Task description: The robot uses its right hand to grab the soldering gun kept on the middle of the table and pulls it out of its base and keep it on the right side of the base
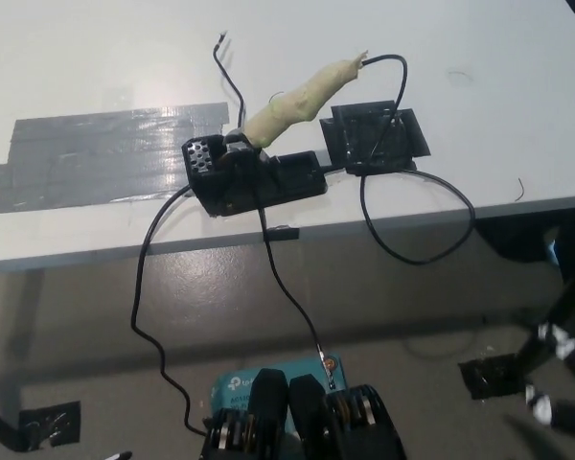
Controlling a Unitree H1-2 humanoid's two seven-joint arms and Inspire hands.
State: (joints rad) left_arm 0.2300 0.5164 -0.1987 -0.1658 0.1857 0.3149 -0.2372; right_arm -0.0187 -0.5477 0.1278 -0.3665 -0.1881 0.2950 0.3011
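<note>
Blurred and black, the right hand point(559, 356) hangs low at the picture's lower right, below the table's near edge and off the white table point(517, 86) altogether. Its fingers smear into dark streaks with pale flecks, so I cannot tell whether it is spread or closed; it holds nothing that I can make out.

Up and well to the left of the hand, the soldering gun point(302, 96) sits in its base point(259, 177) near the middle of the table. Its handle (wrapped in pale, yellowish tape) slants up and back toward the hand's side, while its lower end is seated in the black base. A thin black cable point(431, 182) leaves the handle's top, loops down over the table edge between gun and hand, and curls back.

Just beyond the base on the hand's side lies a square of black tape point(379, 139). On the far side of the base from the hand, a broad patch of grey tape point(96, 153) covers the tabletop.

The left hand is out of view.
</note>
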